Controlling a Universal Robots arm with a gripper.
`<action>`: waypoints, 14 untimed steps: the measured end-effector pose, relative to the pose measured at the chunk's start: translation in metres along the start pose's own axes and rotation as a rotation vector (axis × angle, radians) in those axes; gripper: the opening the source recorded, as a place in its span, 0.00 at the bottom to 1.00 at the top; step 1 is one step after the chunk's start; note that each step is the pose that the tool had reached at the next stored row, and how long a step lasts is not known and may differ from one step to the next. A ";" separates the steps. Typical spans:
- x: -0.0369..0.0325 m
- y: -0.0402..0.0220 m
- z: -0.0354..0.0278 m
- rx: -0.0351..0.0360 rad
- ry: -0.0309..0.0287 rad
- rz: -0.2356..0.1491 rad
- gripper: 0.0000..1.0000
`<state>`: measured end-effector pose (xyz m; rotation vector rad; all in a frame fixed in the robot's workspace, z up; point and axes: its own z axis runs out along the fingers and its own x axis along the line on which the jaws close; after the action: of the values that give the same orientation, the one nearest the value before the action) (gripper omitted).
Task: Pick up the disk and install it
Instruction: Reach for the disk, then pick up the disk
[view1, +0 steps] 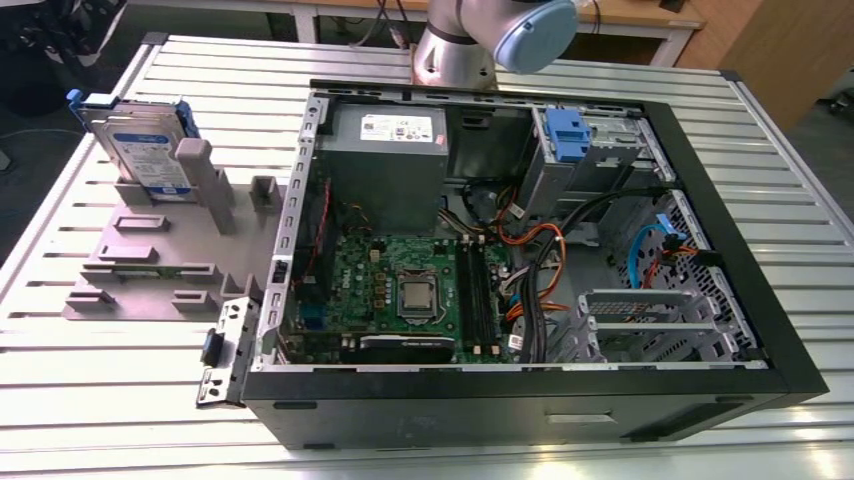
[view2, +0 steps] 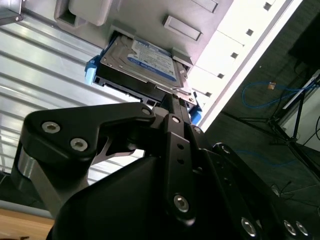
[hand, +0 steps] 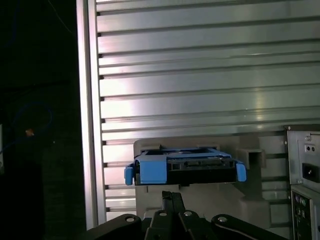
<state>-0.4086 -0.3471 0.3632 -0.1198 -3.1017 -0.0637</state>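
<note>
The disk (view1: 140, 150) stands on edge in a grey holder (view1: 160, 260) on the slatted table, at the exterior view's left. Its white-and-blue label faces outward and a blue bracket edges it. In the second wrist view the disk (view2: 142, 60) shows its labelled face beyond my gripper (view2: 170, 97). In the first wrist view the disk (hand: 185, 167) is seen edge-on in its holder, past the tips of my gripper (hand: 172, 197). The fingers lie together, shut on nothing, and stand clear of the disk.
An open computer case (view1: 787, 340) lies beside the holder, with a grey power supply (view1: 387, 160), a motherboard (view1: 400, 285), cables and a blue-tabbed drive (view1: 567, 135) in its bay. The arm's base (view1: 461, 50) rises behind the case. The table edge (hand: 85, 125) runs close beside the holder.
</note>
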 end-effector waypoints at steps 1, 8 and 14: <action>0.0001 0.0001 0.0001 0.0000 0.0001 0.000 0.11; 0.0002 0.0003 0.0002 0.0001 0.0001 0.000 0.11; 0.0002 0.0007 0.0005 0.0000 0.0001 0.000 0.11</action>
<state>-0.4088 -0.3464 0.3627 -0.1198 -3.1016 -0.0637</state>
